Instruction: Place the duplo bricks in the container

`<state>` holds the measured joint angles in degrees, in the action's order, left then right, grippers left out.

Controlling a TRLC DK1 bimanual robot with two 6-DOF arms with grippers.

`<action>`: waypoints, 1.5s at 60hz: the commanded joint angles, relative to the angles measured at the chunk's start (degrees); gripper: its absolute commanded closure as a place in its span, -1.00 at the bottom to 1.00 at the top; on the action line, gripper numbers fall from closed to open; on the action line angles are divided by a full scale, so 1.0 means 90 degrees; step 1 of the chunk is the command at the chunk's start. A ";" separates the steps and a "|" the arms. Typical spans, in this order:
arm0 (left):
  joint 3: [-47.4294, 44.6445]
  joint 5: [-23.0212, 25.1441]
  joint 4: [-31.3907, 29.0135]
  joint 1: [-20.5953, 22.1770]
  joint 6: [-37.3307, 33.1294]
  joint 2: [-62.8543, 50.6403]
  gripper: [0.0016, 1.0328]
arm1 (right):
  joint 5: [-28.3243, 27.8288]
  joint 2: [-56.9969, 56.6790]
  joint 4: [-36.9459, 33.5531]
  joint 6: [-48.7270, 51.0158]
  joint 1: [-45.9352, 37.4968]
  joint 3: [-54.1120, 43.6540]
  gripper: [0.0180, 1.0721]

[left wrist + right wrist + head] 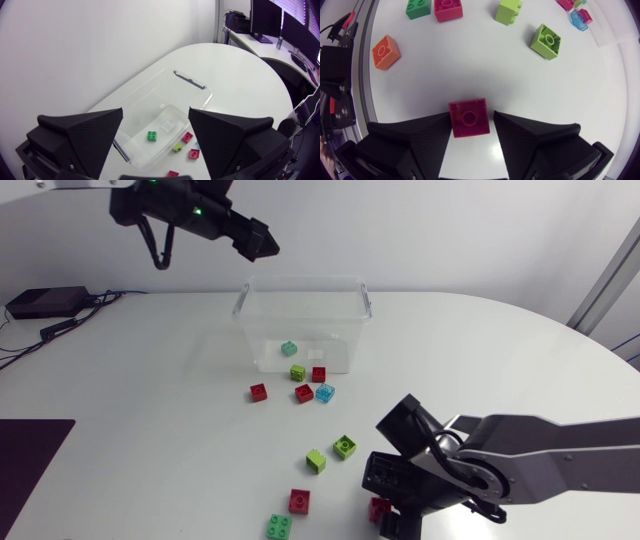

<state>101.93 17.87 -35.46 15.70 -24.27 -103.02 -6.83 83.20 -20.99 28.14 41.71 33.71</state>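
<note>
My right claw [471,114] stands open astride a red duplo brick [468,119] by the desk's near edge, a lime brick [546,41] ahead. My left claw [155,110] hangs wide above the container [192,82], which holds a green brick [151,135].

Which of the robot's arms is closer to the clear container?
Left. The left gripper hangs above the far left corner of the container; the right gripper is far off, straddling a red brick.

The left claw [156,114], fingers spread, hangs above the clear container [192,81] with one green brick [151,135] inside.
</note>
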 commanded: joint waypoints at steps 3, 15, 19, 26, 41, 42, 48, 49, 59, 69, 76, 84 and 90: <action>-0.0681 0.0075 0.0132 -0.0007 -0.0301 0.0480 -0.78 | 0.0046 -0.0045 0.0018 0.0076 0.0121 -0.0172 0.28; -0.1169 0.0085 0.0141 0.0003 -0.0350 0.1095 -0.77 | 0.0134 -0.0524 -0.0138 -0.0031 0.0131 -0.0113 0.37; -0.1404 0.0183 0.0141 0.0013 -0.0379 0.1300 -0.77 | 0.0183 -0.0719 -0.0246 -0.0051 0.0101 -0.0055 0.37; -0.2165 0.0358 -0.0064 0.0198 -0.0799 0.1750 -0.77 | 0.0202 -0.1129 -0.0509 -0.0090 0.0004 0.0102 0.37; -0.3689 0.0358 -0.0825 0.0677 -0.1766 0.2550 -0.73 | 0.0202 -0.1608 -0.0744 -0.0090 -0.0533 0.0561 0.37; -0.3738 0.0358 -0.0835 0.0696 -0.1776 0.2560 -0.72 | 0.0202 -0.1617 -0.0753 -0.0090 -0.0572 0.0609 0.37; -0.4363 0.0358 -0.0933 0.0823 -0.2098 0.2707 -0.71 | 0.0183 -0.1617 -0.0773 -0.0119 -0.0738 0.0893 0.37; -0.4411 0.0358 -0.0933 0.0833 -0.2108 0.2716 -0.71 | 0.0173 -0.1617 -0.0773 -0.0129 -0.0768 0.0951 0.37; -0.5339 0.0358 -0.0933 0.1214 -0.2547 0.2736 -0.69 | 0.0153 -0.1500 -0.0744 -0.0275 -0.1031 0.1576 0.37; -0.5925 0.0358 -0.0933 0.1624 -0.2762 0.2765 -0.69 | 0.0085 -0.1315 -0.0753 -0.0344 -0.1442 0.2250 0.36; -0.6296 0.0358 -0.0933 0.1820 -0.2928 0.2785 -0.67 | 0.0046 -0.1061 -0.0753 -0.0373 -0.1686 0.2709 0.36; -0.6619 0.0358 -0.0806 0.1956 -0.3045 0.2824 -0.63 | -0.0032 -0.0787 -0.0763 -0.0412 -0.1793 0.3109 0.36; -0.6882 0.0358 -0.0513 0.2152 -0.3026 0.2824 -0.63 | -0.0042 -0.0621 -0.0763 -0.0480 -0.1822 0.3363 0.36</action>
<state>42.33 20.67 -41.54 33.74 -49.93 -78.61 -6.85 75.81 -27.07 25.04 25.71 61.60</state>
